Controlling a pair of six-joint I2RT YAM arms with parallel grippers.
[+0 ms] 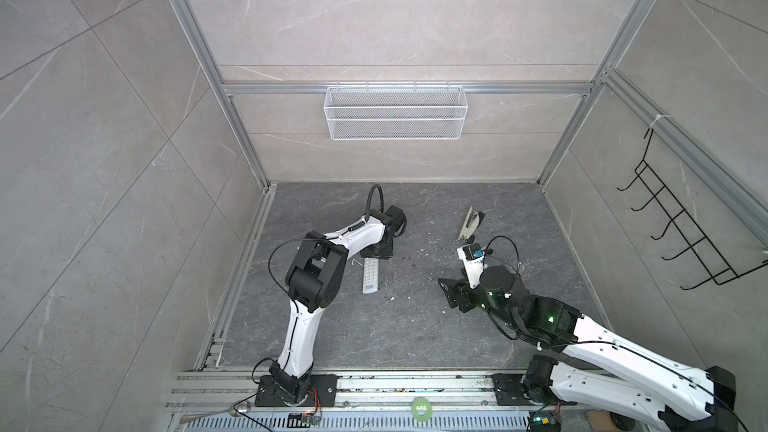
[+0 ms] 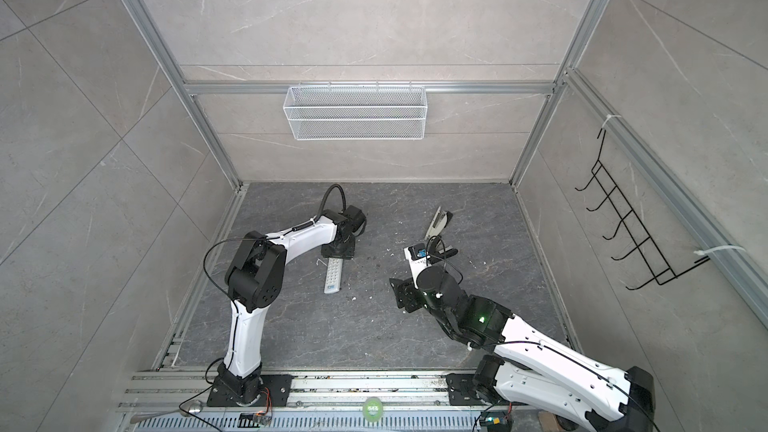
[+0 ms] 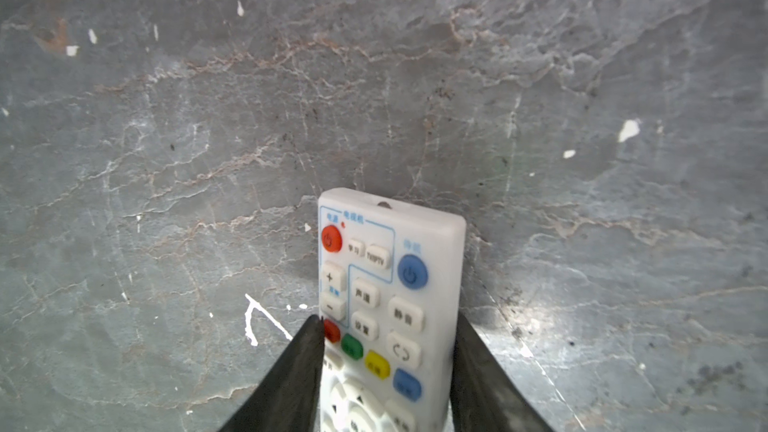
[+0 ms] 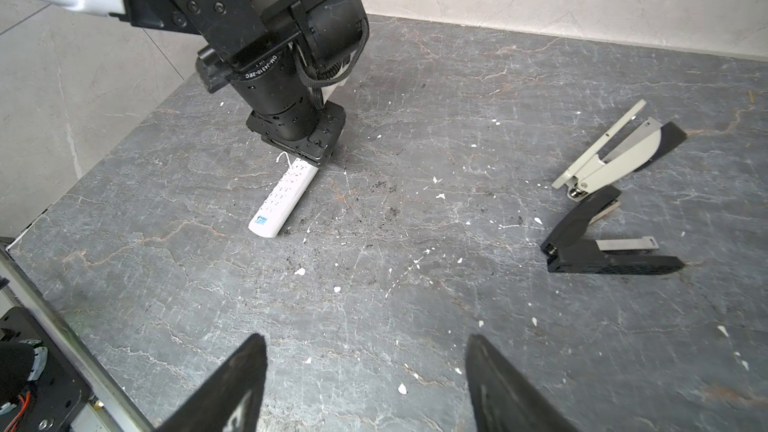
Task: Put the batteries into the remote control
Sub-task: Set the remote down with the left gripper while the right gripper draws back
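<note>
The white remote control (image 1: pixel 370 278) (image 2: pixel 333 278) lies buttons-up on the dark stone table, blue logo end toward the front. My left gripper (image 3: pixel 390 317) hangs over its coloured-button end (image 3: pixel 390 284), and its wrist hides that end in both top views. The jaws stand apart about the remote's width. One fingertip (image 3: pixel 318 326) overlaps the edge by the red button, and the other sits close beside the opposite long edge. My right gripper (image 4: pixel 366 336) (image 1: pixel 446 290) is open and empty above bare table, right of the remote (image 4: pixel 282 197). The batteries are out of view.
A grey-and-black stapler (image 4: pixel 615 155) (image 1: pixel 469 224) lies opened at the back right, a black stapler (image 4: pixel 602 243) just in front of it. White specks litter the table (image 4: pixel 415 305). A white mesh basket (image 1: pixel 395 112) hangs on the back wall, a black hook rack (image 1: pixel 681 234) on the right wall.
</note>
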